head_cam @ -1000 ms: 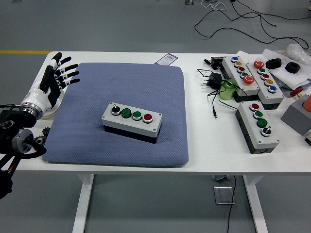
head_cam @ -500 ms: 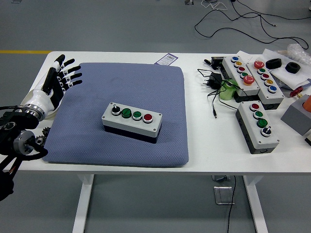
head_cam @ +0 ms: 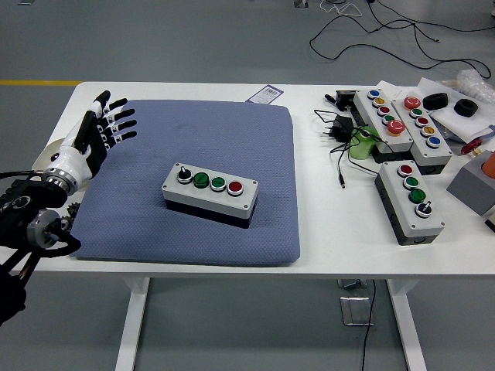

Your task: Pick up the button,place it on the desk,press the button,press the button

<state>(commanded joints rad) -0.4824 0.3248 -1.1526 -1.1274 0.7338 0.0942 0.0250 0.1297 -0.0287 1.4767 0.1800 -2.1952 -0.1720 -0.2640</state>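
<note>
At frame centre the button box point(head_cam: 209, 193) sits on the blue pad point(head_cam: 232, 139) over the counter point(head_cam: 325, 232), looking rigid, fairly heavy and smooth-sided, best gripped across its long sides, while the left hand point(head_cam: 97, 135) hovers upper left, fingers spread, holding nothing.

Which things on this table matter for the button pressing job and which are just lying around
In the job:
button box on the blue mat
left hand, fingers spread, over the mat's left edge

Lying about:
three other button boxes
black adapter and cable
green bottle
grey block
</note>
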